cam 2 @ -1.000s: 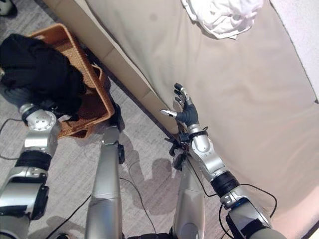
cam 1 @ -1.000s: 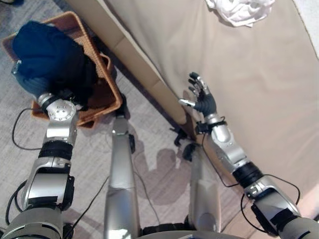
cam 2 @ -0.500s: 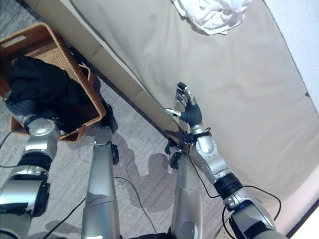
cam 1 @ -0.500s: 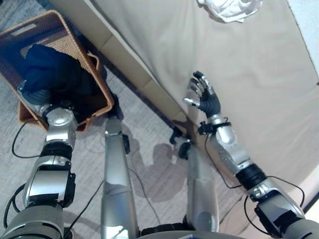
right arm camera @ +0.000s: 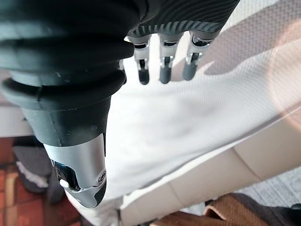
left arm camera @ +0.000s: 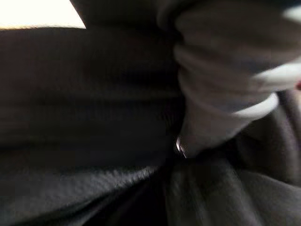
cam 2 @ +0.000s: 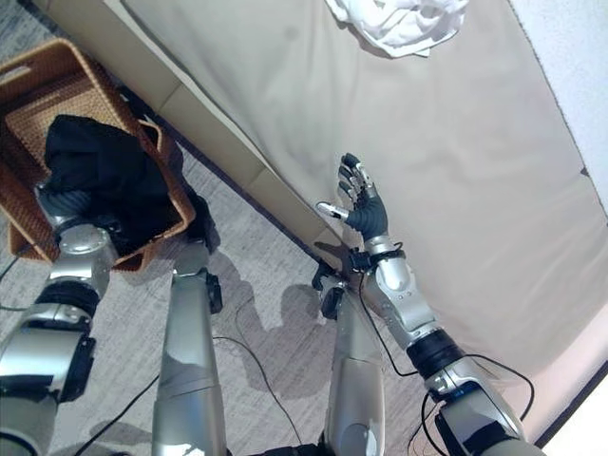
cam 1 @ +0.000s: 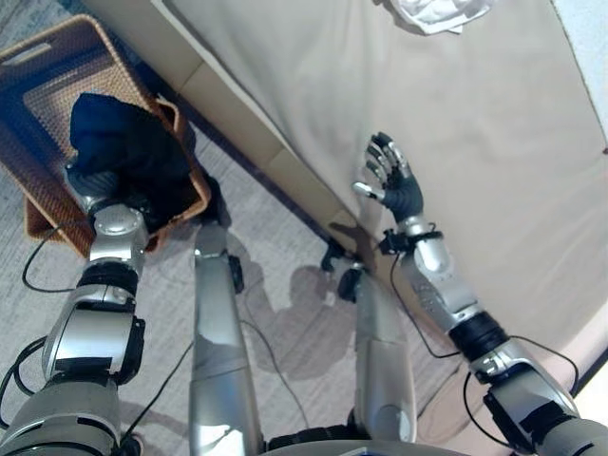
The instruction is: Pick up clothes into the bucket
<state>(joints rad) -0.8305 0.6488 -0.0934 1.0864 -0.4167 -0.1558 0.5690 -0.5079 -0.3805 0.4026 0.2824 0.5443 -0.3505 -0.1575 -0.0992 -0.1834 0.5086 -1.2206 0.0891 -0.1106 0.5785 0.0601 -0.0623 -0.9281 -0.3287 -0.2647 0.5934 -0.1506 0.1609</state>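
Apparently mid-drop: dark clothes (cam 1: 123, 142) sat in the wicker basket (cam 1: 38, 85) on the floor, left hand buried in them, grip impossible to tell. Right hand (cam 1: 391, 185) hovered released over the bed (cam 1: 494, 142). White garment (cam 2: 399, 21) looked next, well apart from it.

Even bright daylight, soft floor shadows, blurred dark left wrist view.
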